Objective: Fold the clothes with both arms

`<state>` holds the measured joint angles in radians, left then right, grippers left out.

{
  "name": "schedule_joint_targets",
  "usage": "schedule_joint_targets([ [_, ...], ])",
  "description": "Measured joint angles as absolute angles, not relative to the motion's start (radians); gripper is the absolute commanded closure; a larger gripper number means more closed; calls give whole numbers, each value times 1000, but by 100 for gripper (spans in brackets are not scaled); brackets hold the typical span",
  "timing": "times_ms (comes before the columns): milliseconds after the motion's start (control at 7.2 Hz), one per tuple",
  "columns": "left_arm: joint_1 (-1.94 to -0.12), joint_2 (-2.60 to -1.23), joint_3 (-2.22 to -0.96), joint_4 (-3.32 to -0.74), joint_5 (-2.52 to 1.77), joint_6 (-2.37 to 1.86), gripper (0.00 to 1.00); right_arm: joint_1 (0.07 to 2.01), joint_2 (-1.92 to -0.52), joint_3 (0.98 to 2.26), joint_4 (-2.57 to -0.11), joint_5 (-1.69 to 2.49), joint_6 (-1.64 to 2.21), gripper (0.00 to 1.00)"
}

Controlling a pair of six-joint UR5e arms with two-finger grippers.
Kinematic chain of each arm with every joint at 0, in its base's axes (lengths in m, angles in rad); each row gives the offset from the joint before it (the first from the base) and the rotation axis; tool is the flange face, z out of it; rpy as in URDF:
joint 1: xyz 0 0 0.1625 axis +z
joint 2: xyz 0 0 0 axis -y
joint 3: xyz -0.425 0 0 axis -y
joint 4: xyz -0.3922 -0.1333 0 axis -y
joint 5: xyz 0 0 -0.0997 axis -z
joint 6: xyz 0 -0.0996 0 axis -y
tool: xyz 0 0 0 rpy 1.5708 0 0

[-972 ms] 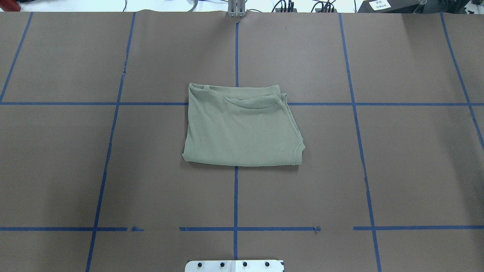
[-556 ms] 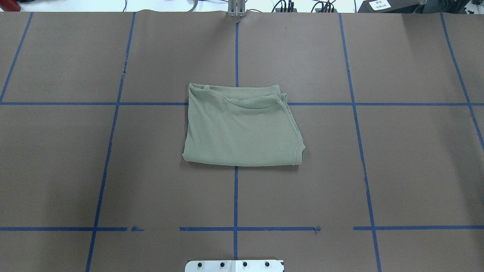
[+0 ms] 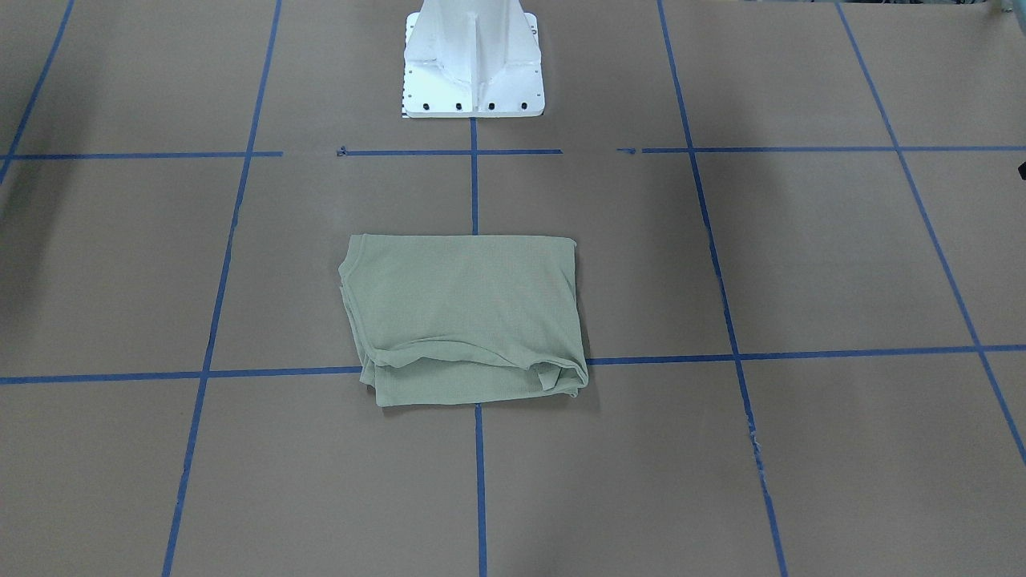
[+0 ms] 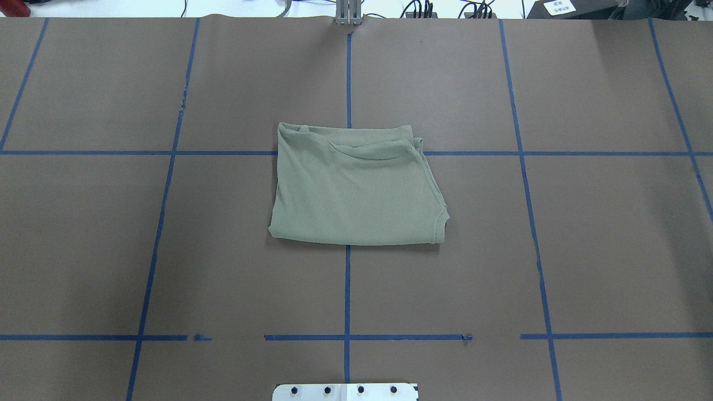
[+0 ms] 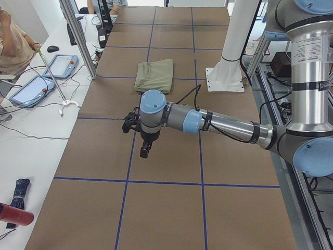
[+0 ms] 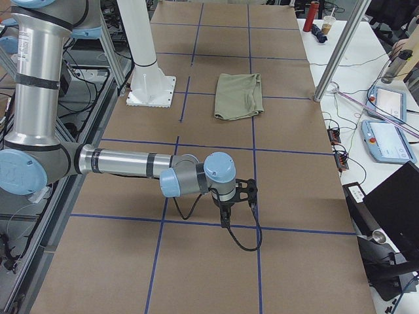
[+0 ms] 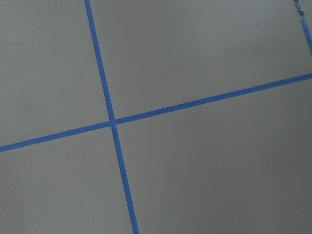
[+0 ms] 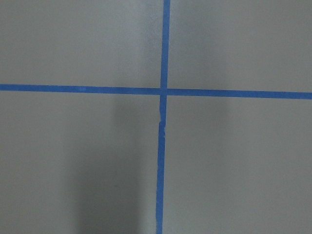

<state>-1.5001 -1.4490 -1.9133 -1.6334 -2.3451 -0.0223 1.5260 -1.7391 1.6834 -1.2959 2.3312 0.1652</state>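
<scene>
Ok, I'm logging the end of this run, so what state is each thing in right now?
shirt: folded, lying flat on the table, held by nothing.
left gripper: above the table, apart from the shirt; open.
right gripper: likewise open, at the other end.

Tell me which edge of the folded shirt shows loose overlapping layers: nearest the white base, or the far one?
The far edge of the shirt, away from the white base: layers overlap and curl there, while the near edge is straight and smooth.

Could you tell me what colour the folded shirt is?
Sage green, the shirt; clearest in the overhead view.
</scene>
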Motion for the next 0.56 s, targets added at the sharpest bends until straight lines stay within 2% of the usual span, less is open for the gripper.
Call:
schedule_joint_targets([
  [556, -1500, -1437, -1924, -1640, -2353, -22, 1, 1486, -1746, 1706, -1338, 2338, 163, 0],
])
